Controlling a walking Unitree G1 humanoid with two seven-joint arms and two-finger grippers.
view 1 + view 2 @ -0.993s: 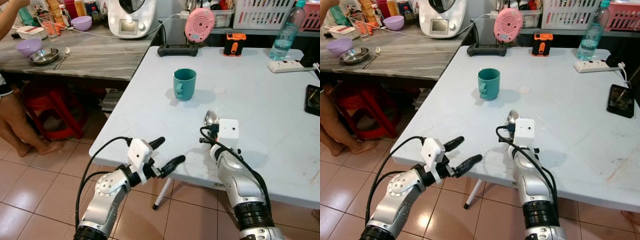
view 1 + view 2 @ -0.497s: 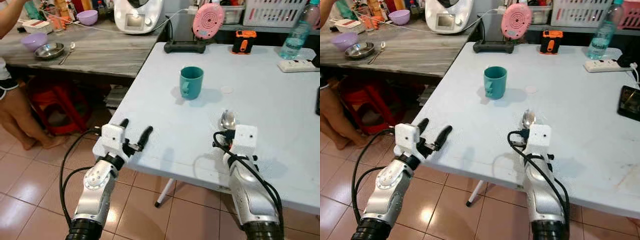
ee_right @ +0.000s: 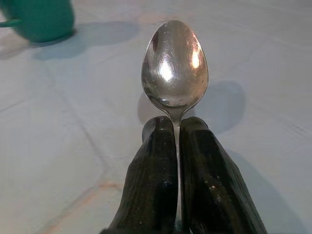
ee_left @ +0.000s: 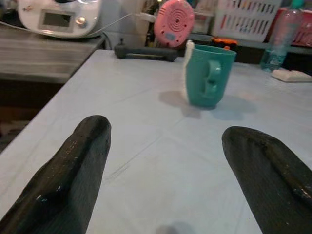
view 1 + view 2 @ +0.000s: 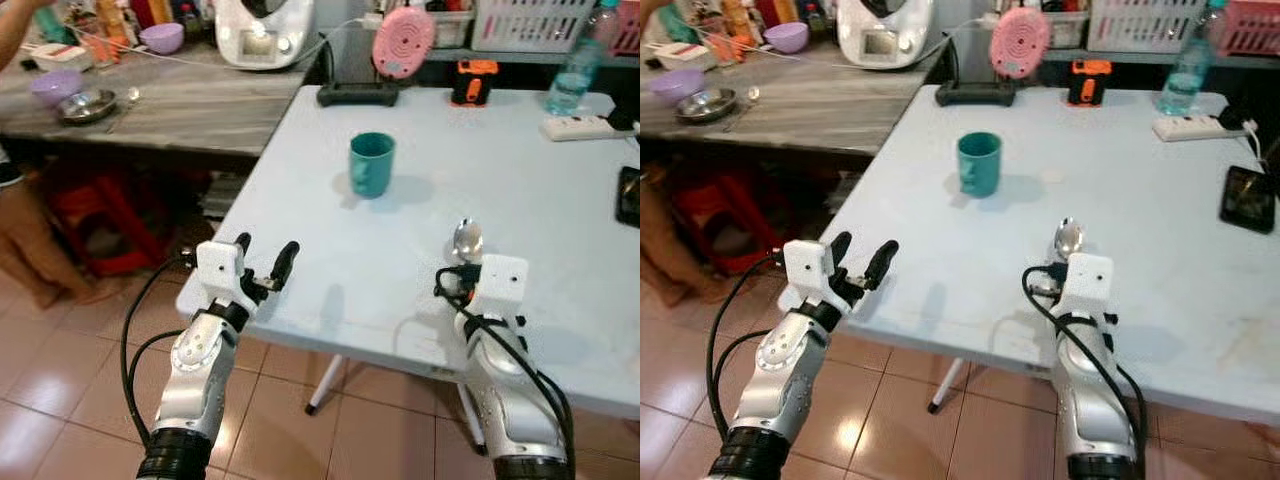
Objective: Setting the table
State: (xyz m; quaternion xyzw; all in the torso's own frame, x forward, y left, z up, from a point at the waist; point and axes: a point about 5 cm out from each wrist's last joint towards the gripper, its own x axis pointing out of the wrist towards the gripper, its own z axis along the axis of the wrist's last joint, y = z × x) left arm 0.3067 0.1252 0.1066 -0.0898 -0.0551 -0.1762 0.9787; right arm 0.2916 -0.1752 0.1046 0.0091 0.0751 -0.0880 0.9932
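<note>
The right wrist view shows the right gripper (image 3: pixel 176 146) clenched on a spoon (image 3: pixel 174 70), bowl forward, above the table (image 5: pixel 560 200). The left gripper (image 5: pixel 262 262), fingers spread, hovers at the table's near left edge, facing the teal mug (image 5: pixel 371 165). A wooden counter (image 5: pixel 180 105) adjoins on the left; tiled floor (image 5: pixel 60 370) lies below.

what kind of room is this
Most likely a home kitchen or dining corner: a white table with a green mug, a counter with bowls and a kitchen machine.
</note>
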